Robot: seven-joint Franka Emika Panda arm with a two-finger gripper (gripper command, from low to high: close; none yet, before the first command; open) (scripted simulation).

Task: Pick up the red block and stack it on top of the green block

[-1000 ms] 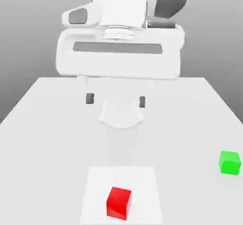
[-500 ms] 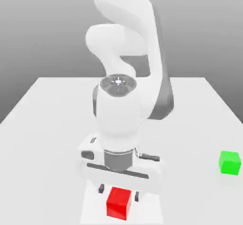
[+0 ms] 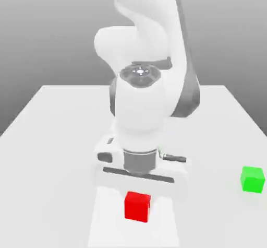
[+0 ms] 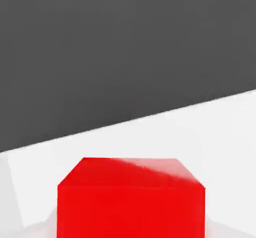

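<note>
Red block apparently clamped in the pincer, fingertips hidden behind the hand.

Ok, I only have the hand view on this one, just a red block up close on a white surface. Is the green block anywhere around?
Observer: Yes. In the exterior view the green block sits on the white table near the exterior view's right edge, well apart from the red block, with nothing on top of it.
Operator: And where is the arm relative to the red one?
Observer: The gripper is directly over the red block, with the arm bent down over the middle of the table behind it.
</note>
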